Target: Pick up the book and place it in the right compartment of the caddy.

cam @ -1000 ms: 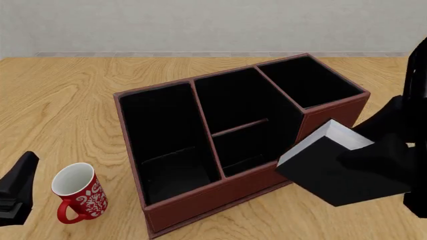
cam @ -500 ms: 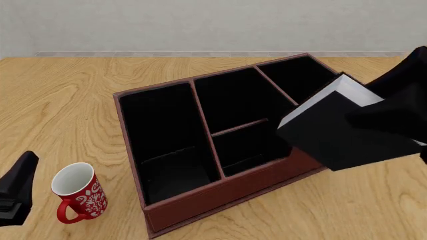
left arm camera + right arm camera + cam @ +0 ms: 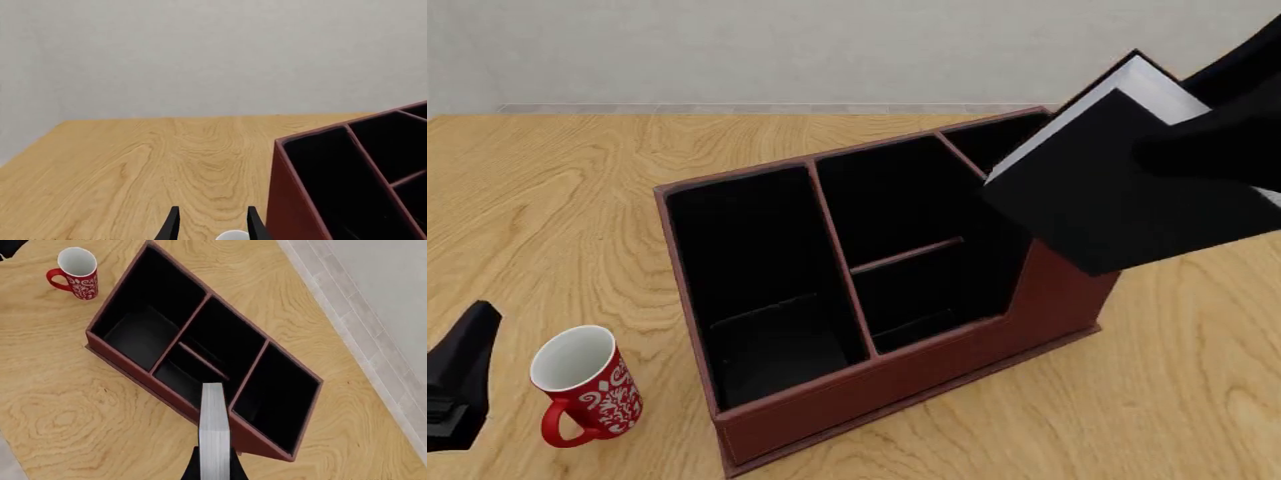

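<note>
My right gripper [image 3: 1212, 140] is shut on the black book [image 3: 1101, 195], which hangs tilted in the air with its white page edges [image 3: 1128, 95] upward. The book is over the right end of the reddish-brown caddy [image 3: 868, 400] and hides most of the right compartment [image 3: 994, 140]. In the right wrist view the book's page edge [image 3: 214, 430] sits between the fingers [image 3: 194, 467], above the wall between the middle section and the right compartment [image 3: 280, 395]. My left gripper [image 3: 212, 227] is open and empty, low at the front left, next to the mug.
A red-and-white mug [image 3: 581, 395] stands upright on the table left of the caddy's front corner, also in the right wrist view [image 3: 77, 272]. Its rim [image 3: 232, 235] shows between my left fingers. The middle section has a crossbar [image 3: 905, 255]. A grey wall runs behind the table.
My right gripper has lifted the book up and away, from beside the caddy's front right corner to above its right end. The left arm and the mug have barely moved.
</note>
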Motion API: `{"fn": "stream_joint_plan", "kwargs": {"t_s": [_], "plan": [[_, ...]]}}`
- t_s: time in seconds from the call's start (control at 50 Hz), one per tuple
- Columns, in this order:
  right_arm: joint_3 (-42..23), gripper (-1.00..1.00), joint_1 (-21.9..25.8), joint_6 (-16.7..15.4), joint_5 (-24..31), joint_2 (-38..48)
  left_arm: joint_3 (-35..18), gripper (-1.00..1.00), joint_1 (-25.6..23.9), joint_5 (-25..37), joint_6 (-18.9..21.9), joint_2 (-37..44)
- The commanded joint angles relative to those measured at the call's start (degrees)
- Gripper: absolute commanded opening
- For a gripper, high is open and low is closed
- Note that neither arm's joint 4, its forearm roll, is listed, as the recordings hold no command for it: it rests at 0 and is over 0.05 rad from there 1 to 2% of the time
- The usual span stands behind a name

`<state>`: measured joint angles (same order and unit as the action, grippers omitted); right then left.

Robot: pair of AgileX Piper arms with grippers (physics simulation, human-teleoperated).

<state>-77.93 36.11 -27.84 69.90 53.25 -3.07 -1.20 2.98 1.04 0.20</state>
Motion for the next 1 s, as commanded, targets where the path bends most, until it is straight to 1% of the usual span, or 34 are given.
{"fn": "stream_joint_plan", "kwargs": {"t_s": [0.02, 0.24, 0.3, 0.32, 0.6, 0.8, 0.86, 0.88, 0.92, 0.94, 1.0], "plan": [[-3.11, -1.0, -2.34, -1.0, 0.0, 0.82, 0.23, 1.0, 0.72, -0.27, -0.12, 0.13], [-4.96, -1.0, -3.67, -1.99, 0.0, 1.84, -0.28, 1.0, 0.56, -0.04, -0.47, 0.02], [-6.58, -1.0, -3.9, -2.23, 0.0, 2.4, -0.29, 1.0, 0.63, -0.02, -0.48, 0.0], [-7.25, -1.0, -3.51, -1.82, 0.0, 2.73, -0.42, 1.0, 0.61, 0.07, -0.71, -0.02], [-13.2, -1.0, -5.54, -3.69, 0.0, 5.26, -0.46, 1.0, 0.69, 0.14, -0.87, 0.0], [-17.28, -1.0, -6.52, -2.46, 0.0, 7.64, -0.64, 1.0, 0.71, 0.29, -1.04, -0.02], [-19.14, -1.0, -7.23, -1.38, 0.0, 8.45, -0.67, 1.0, 0.59, 0.38, -0.99, -0.01], [-19.47, -1.0, -6.74, -0.52, 0.0, 8.74, -0.68, 1.0, 0.53, 0.39, -0.95, -0.02], [-19.9, -1.0, -7.89, -0.38, 0.0, 9.12, -0.82, 1.0, 0.44, 0.46, -1.06, -0.02], [-19.59, -1.0, -8.0, 0.52, 0.0, 9.35, -0.83, 1.0, 0.36, 0.43, -1.08, -0.01], [-21.65, -1.0, -8.51, 2.17, 0.0, 10.22, -0.83, 1.0, 0.27, 0.38, -1.28, -0.03]]}}
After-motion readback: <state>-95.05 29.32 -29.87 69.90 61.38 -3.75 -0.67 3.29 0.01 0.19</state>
